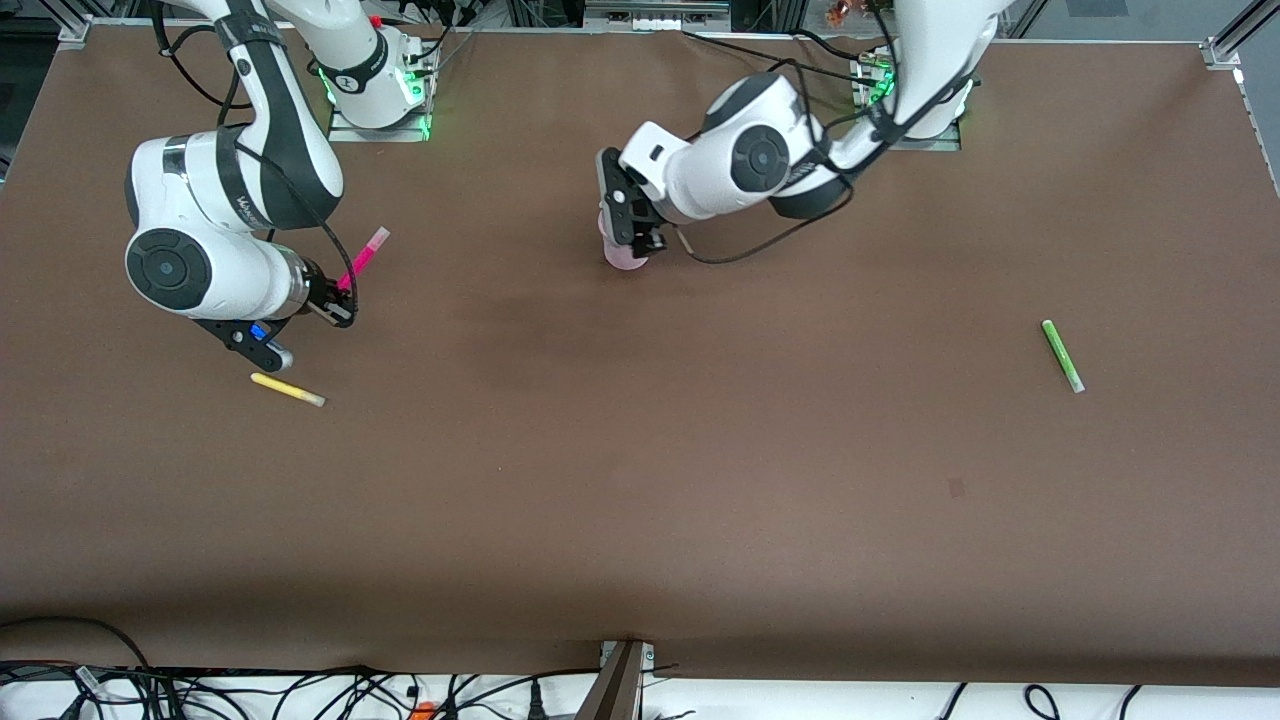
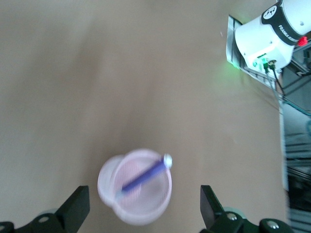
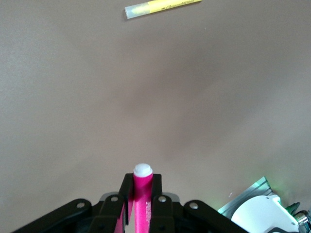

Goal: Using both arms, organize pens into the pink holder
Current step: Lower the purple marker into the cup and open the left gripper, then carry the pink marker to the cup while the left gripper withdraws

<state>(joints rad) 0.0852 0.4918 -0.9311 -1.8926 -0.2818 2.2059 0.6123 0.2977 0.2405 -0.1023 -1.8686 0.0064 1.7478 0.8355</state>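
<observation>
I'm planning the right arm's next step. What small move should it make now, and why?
Probably carry the magenta pen toward the pink holder. The right gripper is shut on it above the table, the purple pen already lies in the holder, and the left gripper stands open over it.

Even overhead light, soft shadows under both arms on the matte brown table (image 1: 640, 480), left wrist view blurred around the translucent pale-pink plastic cup (image 2: 141, 204).

The white left arm's black two-finger gripper (image 1: 628, 222) hangs with fingers spread wide over the table's middle, while the white right arm's black gripper (image 1: 335, 300), clamped tight, hovers near its own end.
</observation>
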